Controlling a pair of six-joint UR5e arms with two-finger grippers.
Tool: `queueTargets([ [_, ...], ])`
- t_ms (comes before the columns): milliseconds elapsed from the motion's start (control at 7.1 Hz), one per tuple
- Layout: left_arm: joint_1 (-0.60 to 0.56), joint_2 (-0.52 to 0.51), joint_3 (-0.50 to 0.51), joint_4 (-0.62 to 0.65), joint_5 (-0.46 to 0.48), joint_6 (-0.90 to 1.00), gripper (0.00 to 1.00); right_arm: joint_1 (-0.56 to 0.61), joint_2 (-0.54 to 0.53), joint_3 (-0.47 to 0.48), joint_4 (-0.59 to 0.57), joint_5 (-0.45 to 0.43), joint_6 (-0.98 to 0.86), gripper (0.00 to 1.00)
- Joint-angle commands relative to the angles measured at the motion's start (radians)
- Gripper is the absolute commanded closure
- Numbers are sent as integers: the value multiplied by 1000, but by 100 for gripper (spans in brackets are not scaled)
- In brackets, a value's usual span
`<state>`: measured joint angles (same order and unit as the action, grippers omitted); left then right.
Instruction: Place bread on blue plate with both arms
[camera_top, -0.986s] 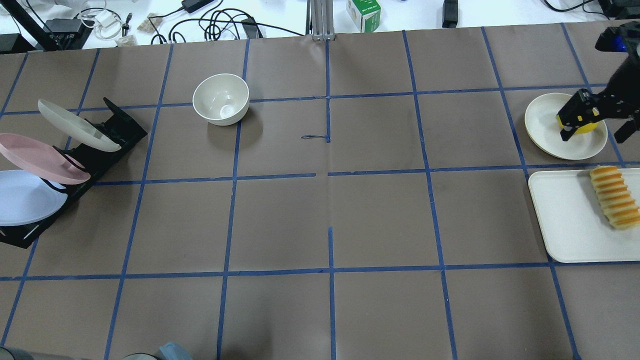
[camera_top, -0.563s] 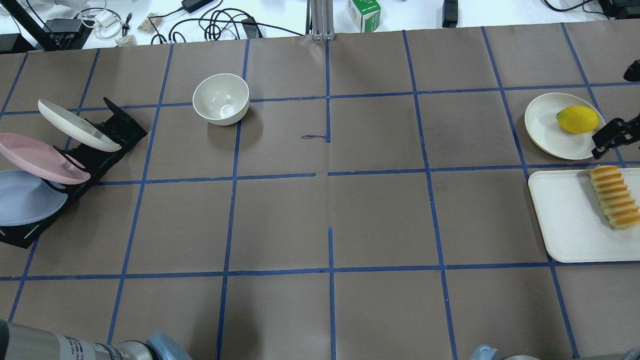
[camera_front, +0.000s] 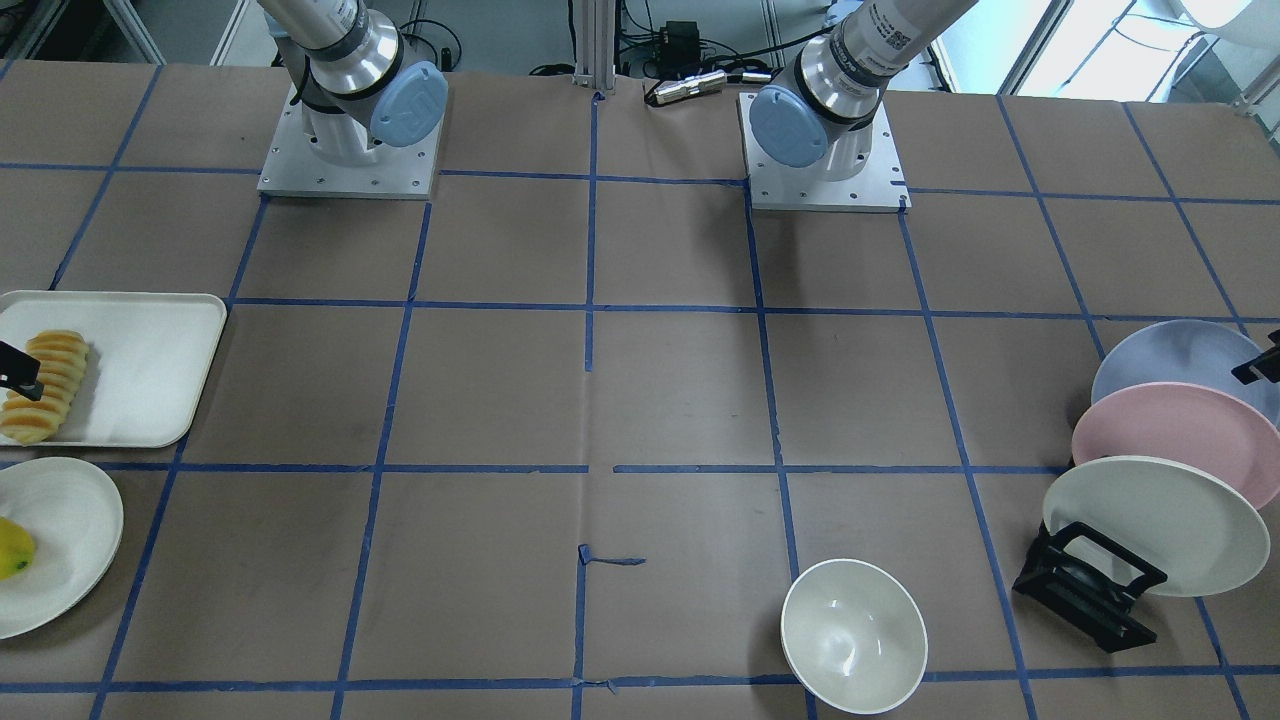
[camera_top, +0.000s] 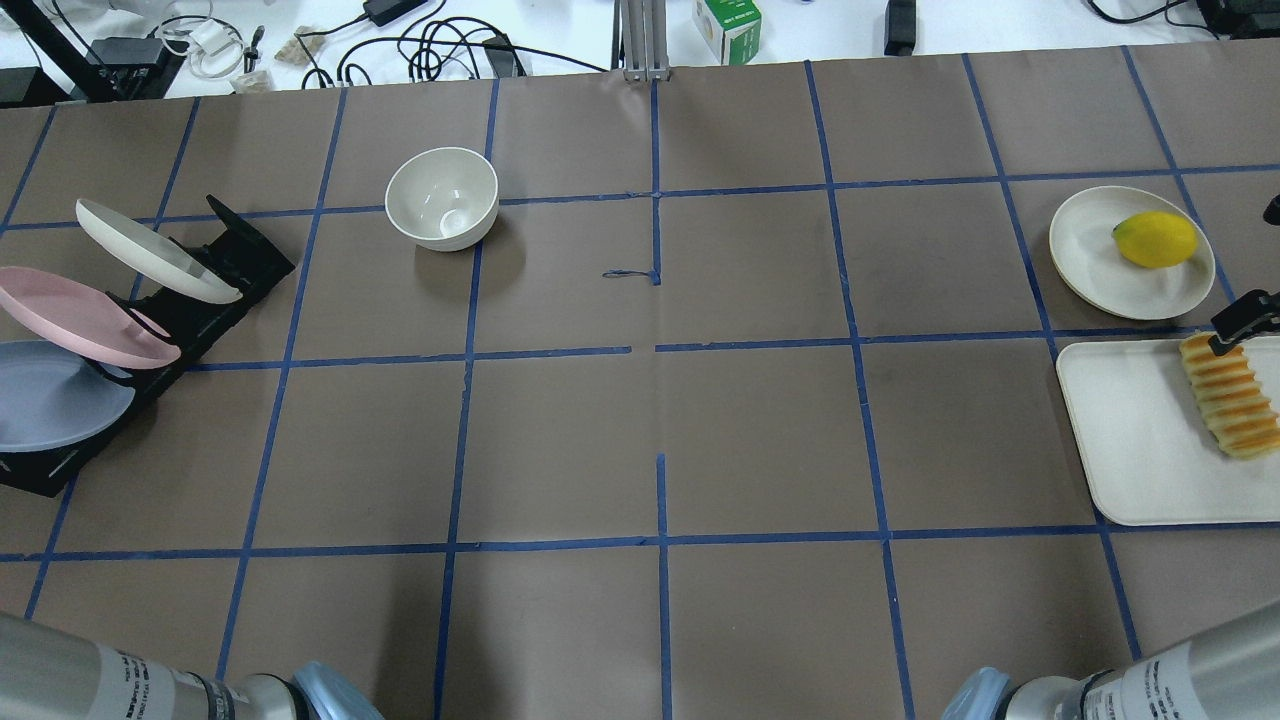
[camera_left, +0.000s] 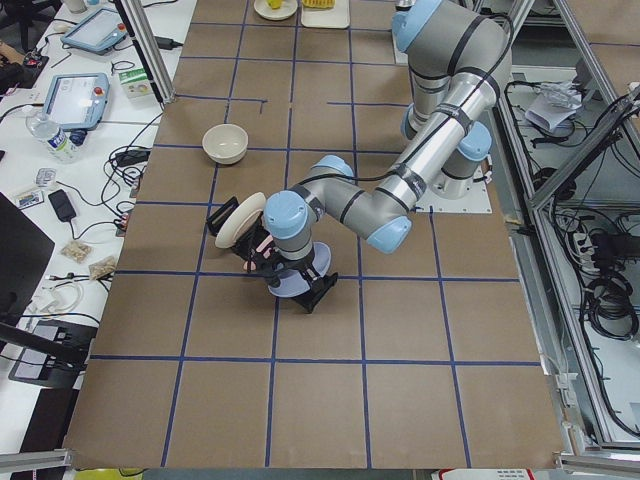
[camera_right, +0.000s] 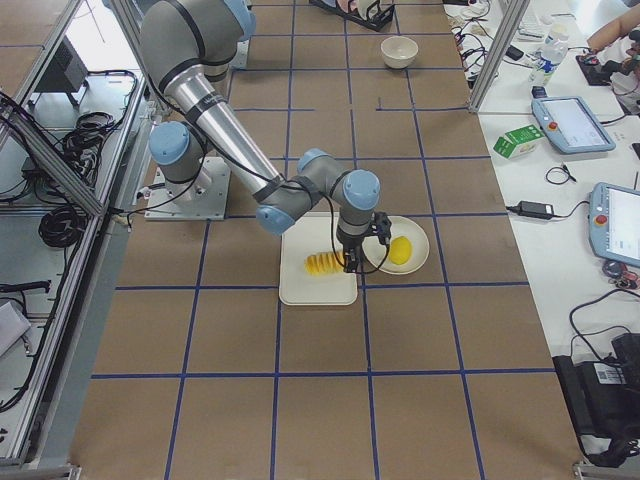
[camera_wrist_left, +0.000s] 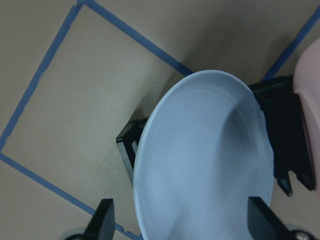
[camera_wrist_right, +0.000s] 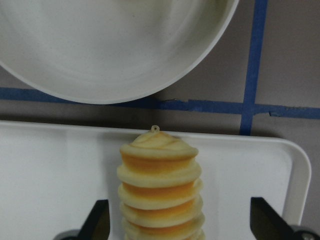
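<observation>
Right tool (camera_wrist_right: 181, 220) spread wide over bread (camera_wrist_right: 160, 175) on white tray (camera_wrist_right: 50, 175), left tool (camera_wrist_left: 182, 222) spread wide over blue plate (camera_wrist_left: 200, 150) in black rack (camera_wrist_left: 285, 125), both gripping nothing.

Left tool (camera_wrist_left: 183, 224) and right tool (camera_wrist_right: 182, 223) — both spread wide, pointing downward.

on my overhead feed the bread (camera_top: 1230, 395) lies on a tray (camera_top: 1130, 450) at the bench's (camera_top: 760, 440) right end; beyond it a fruit (camera_top: 1155, 240) sits on a plate (camera_top: 1090, 255). at the left end a rack (camera_top: 235, 255) holds three plates (camera_top: 80, 315); a bowl (camera_top: 441, 198) stands between, farther back.
</observation>
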<state>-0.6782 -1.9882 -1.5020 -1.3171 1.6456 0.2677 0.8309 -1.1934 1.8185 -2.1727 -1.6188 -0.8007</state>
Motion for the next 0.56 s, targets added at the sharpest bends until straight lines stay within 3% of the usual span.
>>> queueTargets([
  [0,0,-5,0,-1,71,-2,60,-1,17,11,-6,14,38,0],
  [282,2,-8,-14,-1,71,-2,100,-1,41,19,-9,13,35,0],
  [423,3,-8,-14,-1,72,-2,100,-1,61,19,-9,2,35,0],
])
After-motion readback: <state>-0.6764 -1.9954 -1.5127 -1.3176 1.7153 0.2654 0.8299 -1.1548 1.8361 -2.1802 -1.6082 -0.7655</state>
